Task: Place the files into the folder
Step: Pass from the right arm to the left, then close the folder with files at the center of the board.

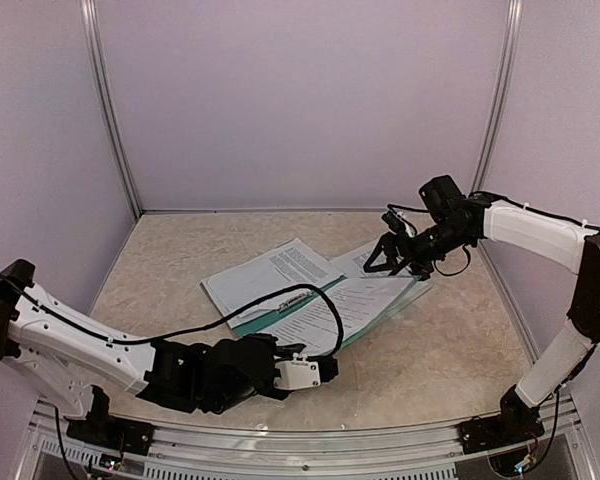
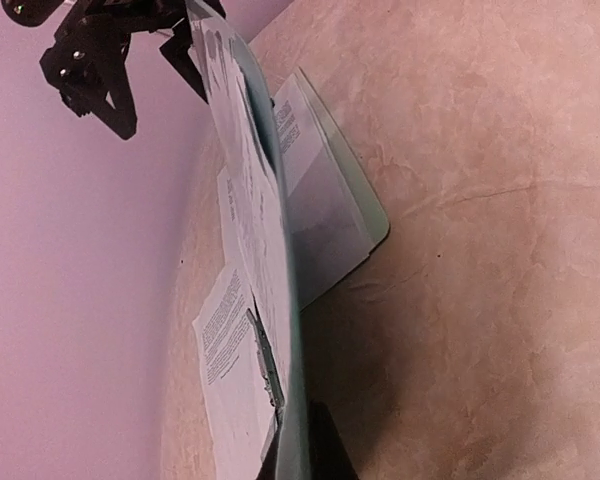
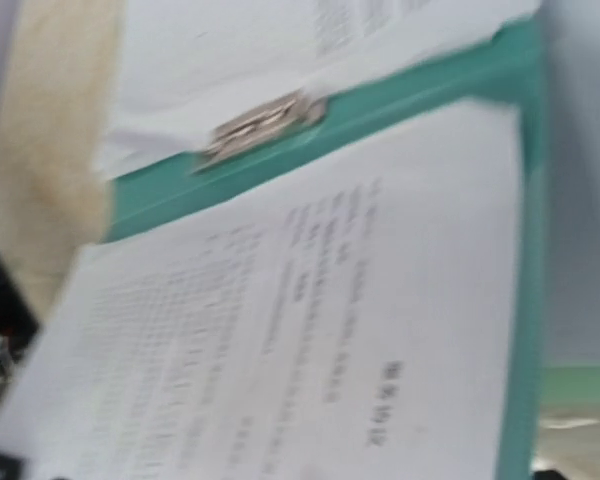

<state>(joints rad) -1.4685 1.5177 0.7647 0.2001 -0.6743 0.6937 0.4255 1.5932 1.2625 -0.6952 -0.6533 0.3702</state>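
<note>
The folder point(image 1: 265, 318) lies open in the middle of the table point(image 1: 450, 350), its teal showing only as a strip along the spine and edges. The files point(image 1: 280, 270) cover both leaves: printed sheets to the left of the spine and more on the right leaf. A small silver clip point(image 3: 260, 125) sits by the spine.

At the near edge, the left gripper point(image 1: 325, 368) has its jaws pinched tight on the folder's right leaf. Its own camera shows that leaf tipped up, paper riding on it. The right gripper point(image 1: 392, 258) hangs over the far right corner with its fingers spread wide and nothing between them.

It looks to me like the leaf is about to be folded shut. The pinch should stay firm and the leaf swing slowly around the spine, so the loose sheet doesn't slide out. The right arm ought to keep clear of the leaf's path.
</note>
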